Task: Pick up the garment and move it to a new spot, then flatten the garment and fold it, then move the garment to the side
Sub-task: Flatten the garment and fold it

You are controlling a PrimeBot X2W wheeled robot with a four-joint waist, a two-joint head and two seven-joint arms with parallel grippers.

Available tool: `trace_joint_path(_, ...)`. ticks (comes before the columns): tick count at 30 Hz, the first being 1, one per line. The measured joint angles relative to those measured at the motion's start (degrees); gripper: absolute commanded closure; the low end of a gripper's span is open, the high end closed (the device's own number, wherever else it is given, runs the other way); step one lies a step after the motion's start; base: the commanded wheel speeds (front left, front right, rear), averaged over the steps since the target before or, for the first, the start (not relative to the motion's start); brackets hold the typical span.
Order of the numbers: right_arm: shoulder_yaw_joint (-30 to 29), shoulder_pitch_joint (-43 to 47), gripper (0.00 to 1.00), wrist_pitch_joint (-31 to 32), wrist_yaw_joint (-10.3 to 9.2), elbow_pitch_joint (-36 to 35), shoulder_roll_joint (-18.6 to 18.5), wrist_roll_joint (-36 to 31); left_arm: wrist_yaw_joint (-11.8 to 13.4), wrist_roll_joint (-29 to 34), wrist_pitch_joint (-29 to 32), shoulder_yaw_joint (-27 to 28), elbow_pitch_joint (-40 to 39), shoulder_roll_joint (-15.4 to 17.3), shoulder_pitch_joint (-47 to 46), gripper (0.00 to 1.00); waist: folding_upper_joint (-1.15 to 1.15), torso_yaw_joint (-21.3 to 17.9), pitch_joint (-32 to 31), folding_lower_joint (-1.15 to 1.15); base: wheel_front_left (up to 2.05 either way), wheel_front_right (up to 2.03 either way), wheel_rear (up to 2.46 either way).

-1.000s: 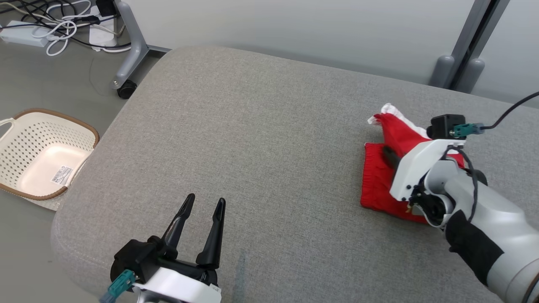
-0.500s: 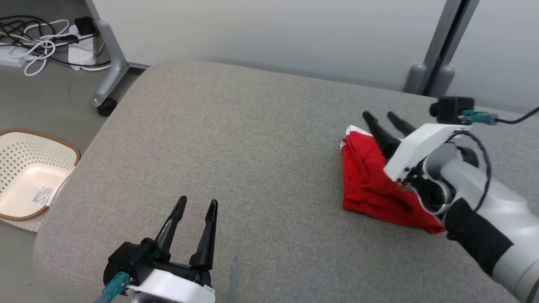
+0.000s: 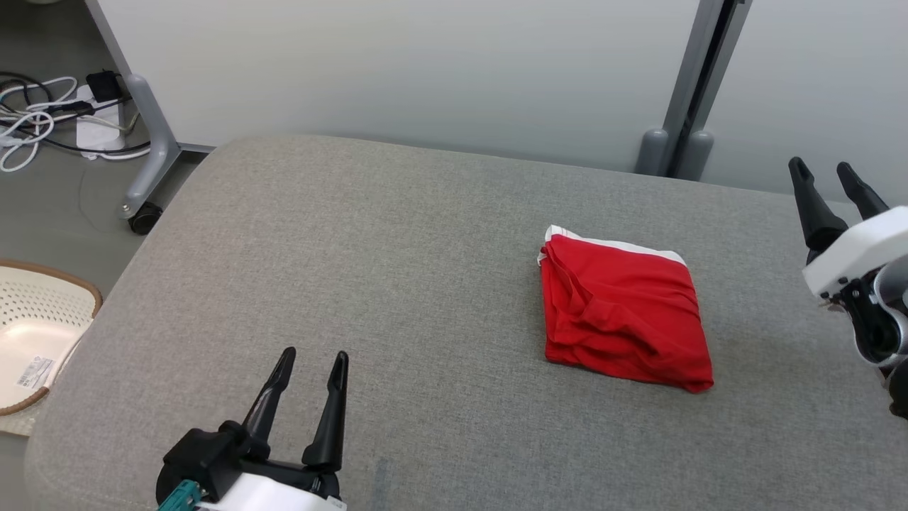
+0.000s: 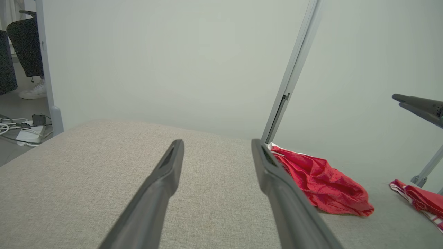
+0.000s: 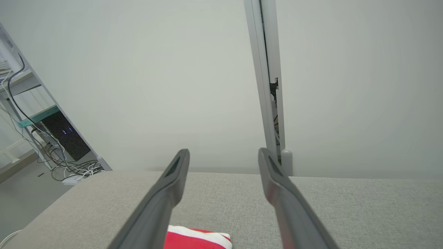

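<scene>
The garment (image 3: pixel 624 312) is red with a white edge and lies folded into a rough square on the right half of the grey cushioned surface (image 3: pixel 397 255). In the left wrist view the garment (image 4: pixel 322 181) lies to the right of my fingers; in the right wrist view a corner of the garment (image 5: pixel 199 238) peeks in at the bottom. My right gripper (image 3: pixel 826 174) stands open and empty at the right edge, raised off the surface and apart from the cloth. At the near left my left gripper (image 3: pixel 310 360) is open and empty, well clear of it.
A cream perforated basket (image 3: pixel 32 348) sits on the floor at the left. Cables (image 3: pixel 32 121) and a wheeled grey frame leg (image 3: pixel 152 152) lie beyond the surface's far left corner. A grey post (image 3: pixel 684 92) stands against the back wall. Another red cloth (image 4: pixel 417 200) shows at the right of the left wrist view.
My right gripper let go of the garment, opened, and drew back up to the right; the cloth now lies flat and folded. The head camera shifted, so the whole scene slid.
</scene>
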Motion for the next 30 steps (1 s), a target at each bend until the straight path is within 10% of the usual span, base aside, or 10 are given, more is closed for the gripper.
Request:
trace_joint_path(7, -18.2, 12.59, 0.0, 0.0, 0.0, -11.24, 1.27, -15.73, 0.03, 0.62, 0.01, 2.97, -0.86, 0.01, 1.17, 0.0, 0.0, -2.16, -0.47, 0.0, 0.0, 0.0, 0.0)
trace_joint_path(13, -32.0, 27.71, 0.0, 0.0, 0.0, -26.06, 9.44, -31.41, 0.02, 2.14, 0.0, 5.39, -2.36, 0.0, 1.43, 0.0, 0.0, -5.33, -0.67, 0.0, 0.0, 0.0, 0.0)
trace_joint_path(30, -39.5, 44.08, 0.0, 0.0, 0.0, -38.11, 19.93, -44.91, 0.01, 4.83, 0.01, 9.87, -1.21, -0.01, 1.47, 0.0, 0.0, -13.84, 0.31, 0.0, 0.0, 0.0, 0.0)
